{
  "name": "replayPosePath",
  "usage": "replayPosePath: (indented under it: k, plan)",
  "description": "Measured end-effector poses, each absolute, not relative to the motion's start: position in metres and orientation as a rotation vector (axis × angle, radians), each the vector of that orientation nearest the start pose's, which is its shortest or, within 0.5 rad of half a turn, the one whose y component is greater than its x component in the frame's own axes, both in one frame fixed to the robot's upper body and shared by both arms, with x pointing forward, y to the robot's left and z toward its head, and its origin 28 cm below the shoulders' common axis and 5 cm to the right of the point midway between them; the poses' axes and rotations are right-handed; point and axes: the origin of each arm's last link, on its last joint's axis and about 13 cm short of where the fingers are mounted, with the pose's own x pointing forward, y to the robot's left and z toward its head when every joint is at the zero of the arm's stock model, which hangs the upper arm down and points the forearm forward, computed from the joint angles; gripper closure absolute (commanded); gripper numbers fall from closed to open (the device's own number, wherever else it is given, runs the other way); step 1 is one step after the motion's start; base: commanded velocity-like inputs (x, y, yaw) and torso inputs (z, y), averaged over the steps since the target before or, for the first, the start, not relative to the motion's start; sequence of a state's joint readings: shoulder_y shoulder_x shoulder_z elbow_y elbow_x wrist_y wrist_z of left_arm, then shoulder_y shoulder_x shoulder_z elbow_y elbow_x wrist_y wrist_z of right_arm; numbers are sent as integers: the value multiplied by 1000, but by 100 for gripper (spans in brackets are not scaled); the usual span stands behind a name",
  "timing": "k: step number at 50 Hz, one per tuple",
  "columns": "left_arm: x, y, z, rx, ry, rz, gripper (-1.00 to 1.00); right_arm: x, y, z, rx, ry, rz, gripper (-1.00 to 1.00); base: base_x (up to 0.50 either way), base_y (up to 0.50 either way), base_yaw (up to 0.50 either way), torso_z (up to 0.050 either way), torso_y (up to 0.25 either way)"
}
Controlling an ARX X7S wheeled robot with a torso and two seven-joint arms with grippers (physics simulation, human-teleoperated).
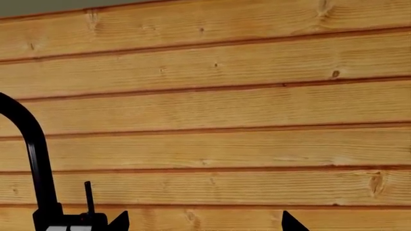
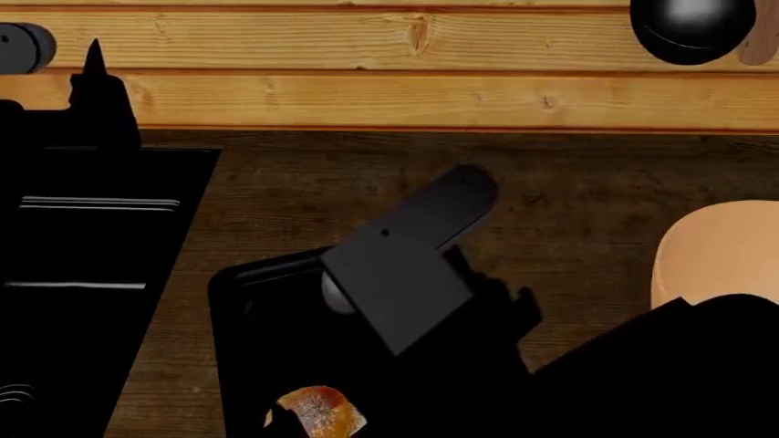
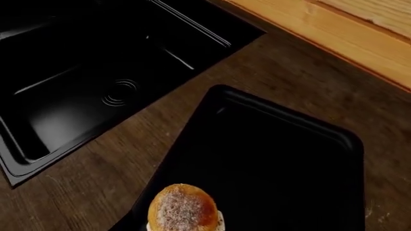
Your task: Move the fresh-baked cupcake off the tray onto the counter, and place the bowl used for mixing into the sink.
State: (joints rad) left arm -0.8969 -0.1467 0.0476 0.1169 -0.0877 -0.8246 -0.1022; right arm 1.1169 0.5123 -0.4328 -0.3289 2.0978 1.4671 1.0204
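The cupcake sits nearest, at the near end of the tray, its sugared golden top showing plainly in the right wrist view. The tray rests on the dark wood-grain counter, just beside the sink, with a strip of counter between them. The right arm reaches over the tray from the right, above the cupcake; its claw is only partly in sight, so I cannot tell whether it is wide or narrow. The bowl stands on the counter at the right, well apart from the sink, partly covered by the arm. The sink's round drain shows in one basin. Farther back, the black faucet rises against the pine plank wall, and two dark fingertips of the left gripper stand wide apart, holding nothing
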Motion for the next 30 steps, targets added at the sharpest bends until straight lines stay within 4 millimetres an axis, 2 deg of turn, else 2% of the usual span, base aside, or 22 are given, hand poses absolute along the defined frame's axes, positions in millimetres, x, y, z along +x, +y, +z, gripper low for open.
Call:
replayPosePath:
  k: [30]
  plan:
    - [336, 235, 241, 65, -189, 115, -100, 226, -85, 244, -297, 558, 761, -100, 0, 0, 0, 0, 0]
